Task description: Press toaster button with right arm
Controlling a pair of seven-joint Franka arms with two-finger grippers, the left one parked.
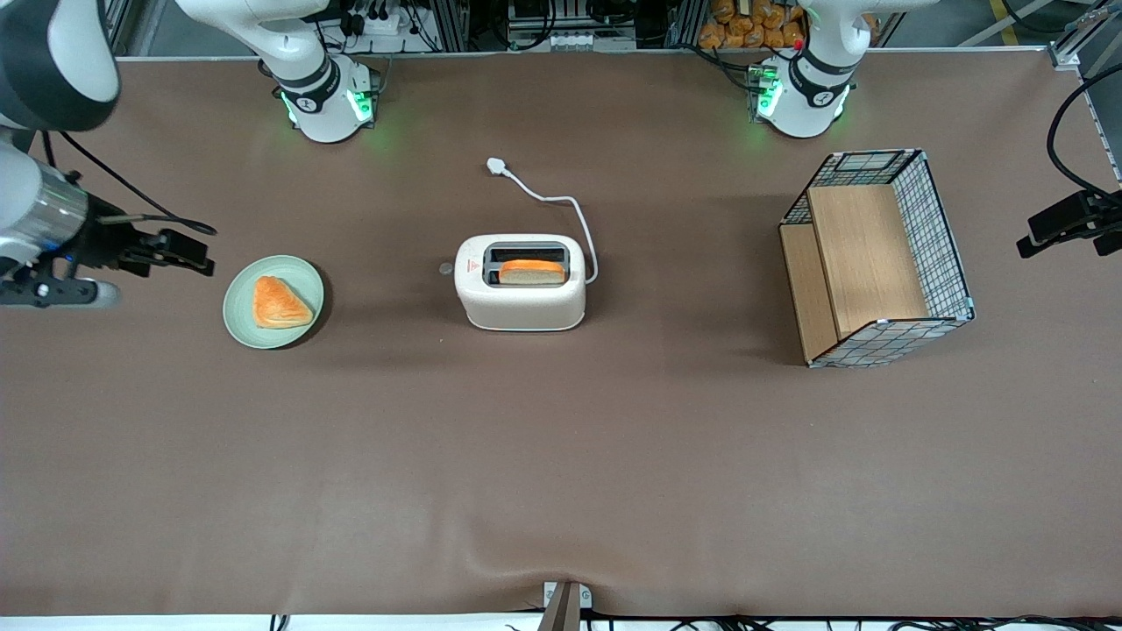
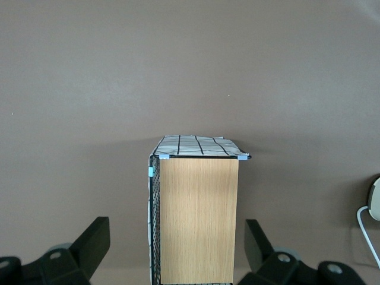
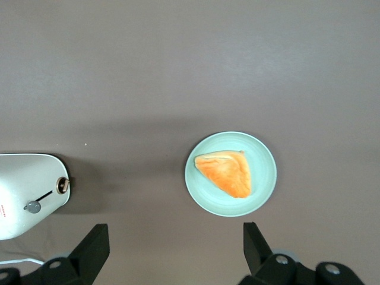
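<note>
The cream-white toaster (image 1: 520, 294) stands mid-table with a slice of bread (image 1: 532, 272) in one slot. Its small grey toaster button (image 1: 446, 270) juts from the narrow end that faces the working arm's end of the table. My right arm's gripper (image 1: 197, 254) hangs open and empty above the table at that end, well apart from the toaster, with the green plate between them. In the right wrist view the gripper (image 3: 175, 249) has its fingers spread wide over bare table, and the toaster (image 3: 24, 178) shows its end with the button (image 3: 32, 206).
A green plate (image 1: 235, 311) holding a triangular pastry (image 1: 279, 302) lies beside the gripper, also seen from the wrist as the plate (image 3: 196, 184). The toaster's white cord (image 1: 561, 203) trails toward the arm bases. A wire-mesh wooden crate (image 1: 877, 258) stands toward the parked arm's end.
</note>
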